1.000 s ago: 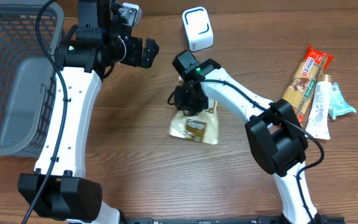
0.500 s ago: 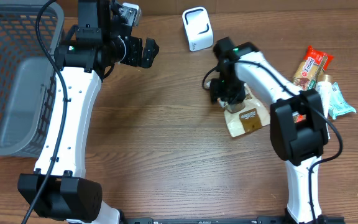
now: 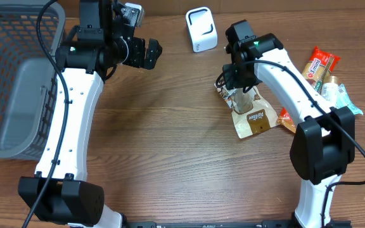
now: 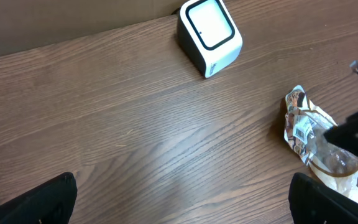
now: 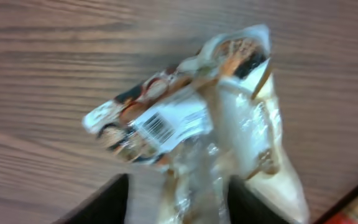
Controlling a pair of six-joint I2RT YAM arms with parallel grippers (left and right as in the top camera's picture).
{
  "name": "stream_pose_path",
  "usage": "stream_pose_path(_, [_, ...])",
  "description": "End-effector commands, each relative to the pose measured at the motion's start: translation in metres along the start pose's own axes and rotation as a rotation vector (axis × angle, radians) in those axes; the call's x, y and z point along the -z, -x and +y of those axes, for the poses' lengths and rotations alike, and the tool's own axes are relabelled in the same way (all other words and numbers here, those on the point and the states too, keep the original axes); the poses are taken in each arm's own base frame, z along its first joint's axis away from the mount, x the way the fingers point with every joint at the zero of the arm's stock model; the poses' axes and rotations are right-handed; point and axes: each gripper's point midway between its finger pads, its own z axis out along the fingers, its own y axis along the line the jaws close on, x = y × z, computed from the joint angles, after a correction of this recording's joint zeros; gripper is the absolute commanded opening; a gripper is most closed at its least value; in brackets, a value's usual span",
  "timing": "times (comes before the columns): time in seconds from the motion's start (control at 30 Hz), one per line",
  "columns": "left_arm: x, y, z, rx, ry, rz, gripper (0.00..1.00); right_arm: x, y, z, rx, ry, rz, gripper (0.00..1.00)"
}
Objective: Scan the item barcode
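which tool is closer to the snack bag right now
Right. The right tool hangs right over the upper end of the snack bag; the left tool is far off to its left, toward the basket.

The left arm and the right arm have white links with black joints, and a thin black cable runs along each. The left gripper is black too.

Left of the right end effector it's all bare brown wooden worktop, easy passing. Its right side's crowded by a pile of colourful plastic snack packets; a white boxy scanner sits ahead-left.
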Motion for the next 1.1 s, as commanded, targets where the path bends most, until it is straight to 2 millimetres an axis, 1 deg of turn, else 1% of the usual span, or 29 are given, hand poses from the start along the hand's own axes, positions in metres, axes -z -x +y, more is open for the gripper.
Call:
stream_pose_path(0.0, [0.008, 0.007, -0.005, -0.031, -0.004, -0.025, 1.00, -0.015, -0.009, -0.021, 0.168, -0.072, 0.038, 0.71])
stream_pose_path(0.03, [0.008, 0.007, -0.005, -0.031, -0.004, -0.025, 1.00, -0.020, -0.014, -0.024, 0.193, -0.074, 0.056, 0.77])
stream_pose_path(0.1, [0.008, 0.007, -0.005, -0.031, -0.004, -0.025, 1.00, -0.028, -0.024, -0.033, 0.213, -0.075, 0.087, 0.85])
stream_pose_path(0.17, [0.008, 0.007, -0.005, -0.031, -0.004, -0.025, 1.00, -0.033, -0.031, -0.038, 0.225, -0.035, 0.110, 0.88])
stream_pose_path(0.2, [0.008, 0.007, -0.005, -0.031, -0.004, -0.025, 1.00, -0.035, -0.033, -0.036, 0.235, 0.016, 0.117, 0.89])
stream_pose_path(0.27, [0.008, 0.007, -0.005, -0.031, -0.004, -0.025, 1.00, -0.035, -0.036, -0.031, 0.252, 0.137, 0.115, 0.91])
stream_pose_path(0.33, [0.008, 0.007, -0.005, -0.031, -0.004, -0.025, 1.00, -0.036, -0.037, -0.032, 0.253, 0.210, 0.107, 0.91])
stream_pose_path(0.43, [0.008, 0.007, -0.005, -0.031, -0.003, -0.025, 1.00, -0.042, -0.039, -0.038, 0.219, 0.244, 0.095, 0.91])
stream_pose_path(0.53, [0.008, 0.007, -0.005, -0.031, -0.004, -0.025, 1.00, -0.053, -0.043, -0.033, 0.211, 0.297, 0.081, 0.91])
stream_pose_path(0.73, [0.008, 0.007, -0.005, -0.031, -0.004, -0.025, 1.00, -0.080, -0.057, -0.030, 0.191, 0.307, 0.069, 0.91])
stream_pose_path(0.8, [0.008, 0.007, -0.005, -0.031, -0.004, -0.025, 1.00, -0.088, -0.059, -0.030, 0.151, 0.304, 0.062, 0.86])
stream_pose_path(0.83, [0.008, 0.007, -0.005, -0.031, -0.004, -0.025, 1.00, -0.091, -0.060, -0.030, 0.140, 0.303, 0.060, 0.79])
stream_pose_path(0.87, [0.008, 0.007, -0.005, -0.031, -0.004, -0.025, 1.00, -0.095, -0.060, -0.030, 0.124, 0.302, 0.057, 0.71])
stream_pose_path(0.97, [0.008, 0.007, -0.005, -0.031, -0.004, -0.025, 1.00, -0.099, -0.060, -0.030, 0.075, 0.300, 0.051, 0.39])
stream_pose_path(1.0, [0.008, 0.007, -0.005, -0.031, -0.004, -0.025, 1.00, -0.099, -0.060, -0.029, 0.057, 0.305, 0.050, 0.30])
stream_pose_path(1.03, [0.008, 0.007, -0.005, -0.031, -0.004, -0.025, 1.00, -0.098, -0.059, -0.026, 0.047, 0.316, 0.049, 0.24])
stream_pose_path(1.07, [0.008, 0.007, -0.005, -0.031, -0.004, -0.025, 1.00, -0.097, -0.059, -0.023, 0.043, 0.334, 0.048, 0.22])
